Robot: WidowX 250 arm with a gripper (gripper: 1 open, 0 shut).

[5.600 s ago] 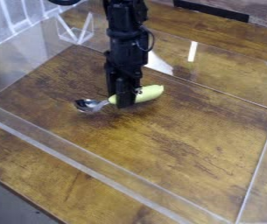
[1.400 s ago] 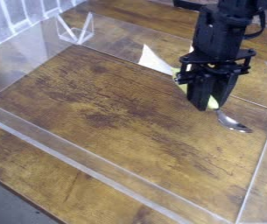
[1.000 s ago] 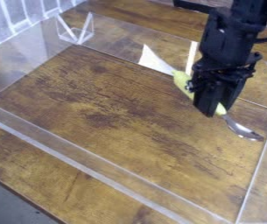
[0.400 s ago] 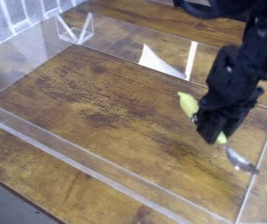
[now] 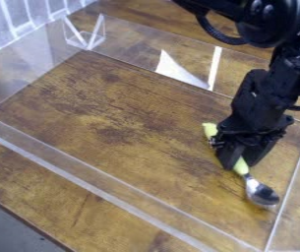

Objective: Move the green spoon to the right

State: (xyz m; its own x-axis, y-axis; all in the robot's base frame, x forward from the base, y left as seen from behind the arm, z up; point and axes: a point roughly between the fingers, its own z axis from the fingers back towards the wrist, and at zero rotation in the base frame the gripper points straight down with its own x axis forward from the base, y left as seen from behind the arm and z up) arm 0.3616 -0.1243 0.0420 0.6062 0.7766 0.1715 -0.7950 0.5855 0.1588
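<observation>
The green spoon [image 5: 242, 166] lies low on the wooden table at the right. Its yellow-green handle runs from upper left to lower right, and its silver bowl [image 5: 260, 194] points toward the front right corner. My black gripper [image 5: 243, 151] stands steeply over the handle, down at the table surface, with dark fingers [image 5: 226, 148] on either side of it. The gripper's body hides the middle of the handle. Whether the fingers still press on the handle is not clear from this view.
A low clear acrylic wall [image 5: 291, 193] rings the table, close to the spoon on the right and along the front. A white paper piece [image 5: 179, 69] lies at the back, with a clear stand [image 5: 82, 30] at the back left.
The gripper has come down and toward the front right with the spoon. The spoon now lies at table level, with its bowl resting near the right wall.
</observation>
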